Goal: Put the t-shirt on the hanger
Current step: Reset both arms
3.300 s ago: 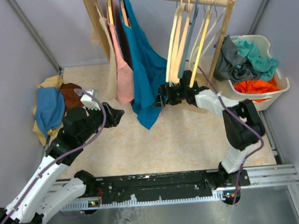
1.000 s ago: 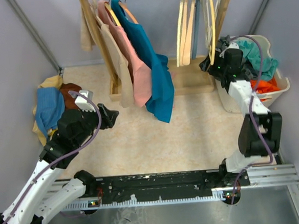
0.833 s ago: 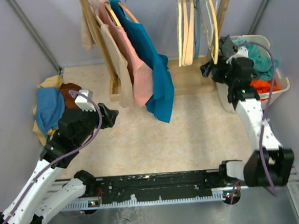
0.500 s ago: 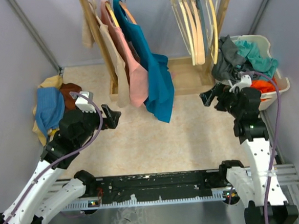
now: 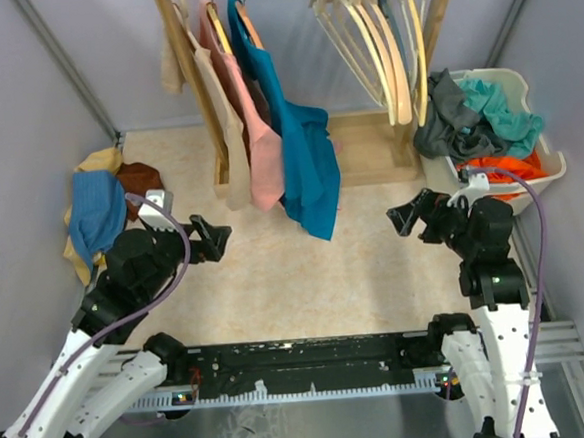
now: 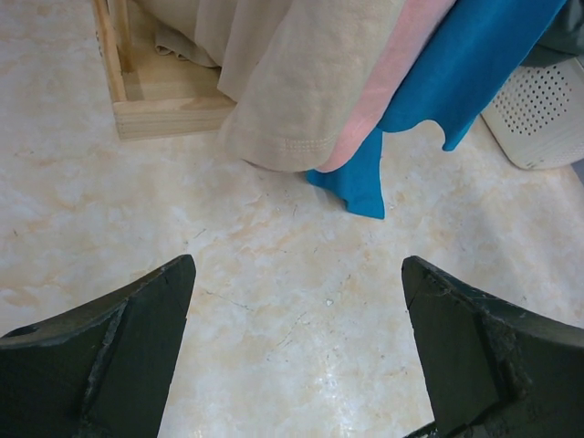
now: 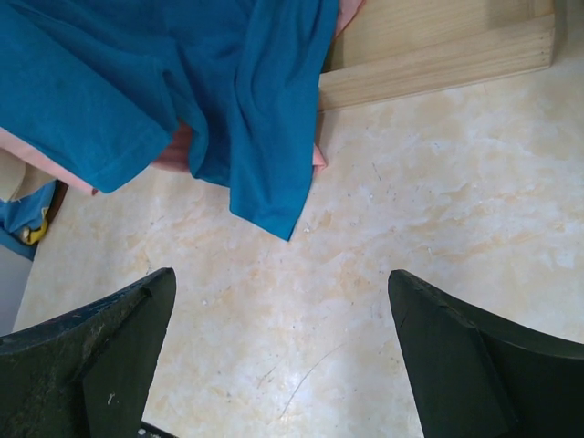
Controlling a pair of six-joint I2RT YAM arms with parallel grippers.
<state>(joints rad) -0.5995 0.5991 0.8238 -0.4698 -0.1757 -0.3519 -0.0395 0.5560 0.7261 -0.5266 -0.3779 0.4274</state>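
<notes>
Beige marbled table [image 5: 306, 278], grey walls. Far left: heap of cloths [image 5: 101, 207]. My left gripper [image 5: 211, 239] is spread wide and empty, above bare surface. The t-shirt [image 5: 302, 148] hangs on the hanger [image 5: 247, 24] on the wooden rack [image 5: 368, 159]. My right gripper [image 5: 404, 221] is likewise wide and empty. Laundry basket [image 5: 554, 166] far right.

This is looking like a robotics lab cell dressed up as a laundry corner: plain lilac partition panels [image 5: 15, 128] and metal struts [image 5: 65, 66] are boxing in a marbled beige surface [image 5: 306, 278], a black mounting rail [image 5: 312, 361] is running along its near edge, and a wooden garment rack [image 5: 368, 154], a white laundry basket [image 5: 542, 183] and a heap of clothes [image 5: 96, 213] are supplying the domestic props.
</notes>
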